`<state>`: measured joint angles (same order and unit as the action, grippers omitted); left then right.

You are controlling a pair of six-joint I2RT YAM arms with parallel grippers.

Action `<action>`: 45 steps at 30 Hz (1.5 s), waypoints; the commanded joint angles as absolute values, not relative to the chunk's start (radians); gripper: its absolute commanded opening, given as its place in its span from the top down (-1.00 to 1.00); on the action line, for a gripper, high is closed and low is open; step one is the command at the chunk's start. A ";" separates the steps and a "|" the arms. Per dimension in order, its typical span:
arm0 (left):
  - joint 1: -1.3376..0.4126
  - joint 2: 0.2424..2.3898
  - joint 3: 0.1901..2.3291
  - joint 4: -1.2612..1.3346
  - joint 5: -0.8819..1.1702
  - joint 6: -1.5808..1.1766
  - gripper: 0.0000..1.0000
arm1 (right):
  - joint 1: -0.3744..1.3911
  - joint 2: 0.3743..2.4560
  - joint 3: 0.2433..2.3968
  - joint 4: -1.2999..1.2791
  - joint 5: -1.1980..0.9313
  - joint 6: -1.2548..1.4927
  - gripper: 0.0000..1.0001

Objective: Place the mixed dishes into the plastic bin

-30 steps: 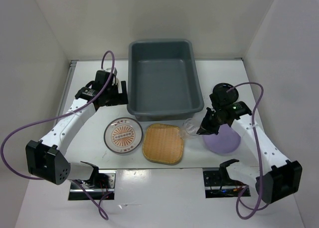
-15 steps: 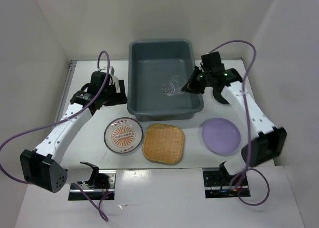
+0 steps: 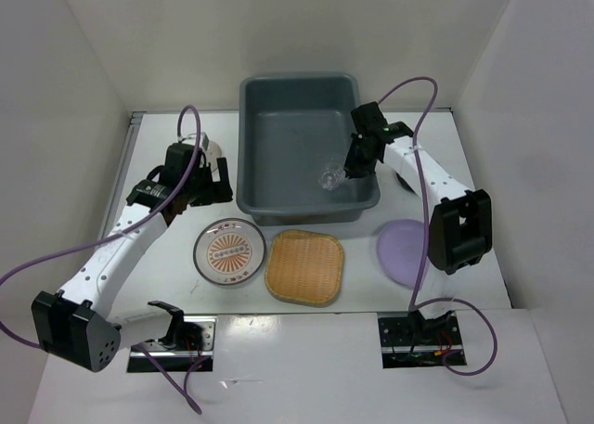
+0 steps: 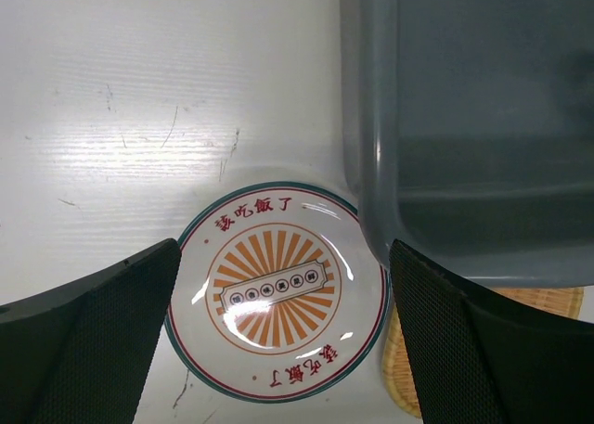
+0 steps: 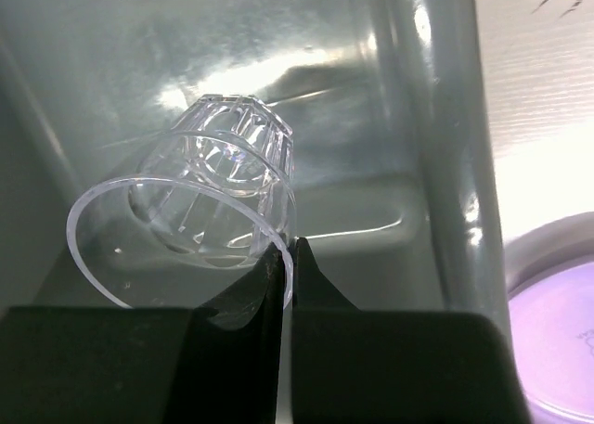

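Inside the plastic bin (image 3: 249,146), low by its right-hand wall, the right gripper (image 5: 288,257) is pinching the clear glass cup (image 5: 213,173) by its rim, tilted, apparently for release there, while the left gripper (image 4: 285,243) is hovering spread wide and empty above the sunburst plate (image 4: 278,289), probably its next pick.

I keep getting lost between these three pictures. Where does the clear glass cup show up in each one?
Top external: the clear glass cup is inside the plastic bin, near its right wall, at the tips of the right gripper.
Left wrist: the cup is not in this picture; only a corner of the plastic bin fills the upper right.
Right wrist: the cup sits centre left, its rim pinched by the right gripper.
Shared landmark: the plastic bin's grey-blue wall appears in all three views.
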<state>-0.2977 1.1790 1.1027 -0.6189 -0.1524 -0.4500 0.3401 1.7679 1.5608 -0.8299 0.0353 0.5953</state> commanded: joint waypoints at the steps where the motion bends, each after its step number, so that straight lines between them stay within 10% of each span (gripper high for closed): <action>1: -0.296 1.160 1.086 -0.589 -0.160 -0.448 -1.00 | 0.345 1.785 1.580 -0.825 0.083 0.571 0.97; 16: -0.296 1.169 1.077 -0.540 -0.150 -0.457 -1.00 | 0.345 1.815 1.486 -0.781 0.093 0.571 0.83; 27: -0.296 1.216 1.089 -0.511 -0.219 -0.489 -1.00 | 0.345 1.755 1.667 -0.850 0.084 0.552 0.00; 45: 0.118 1.775 1.318 -0.221 -0.166 -0.621 -0.65 | 0.298 1.454 1.588 -0.792 0.021 0.532 -0.13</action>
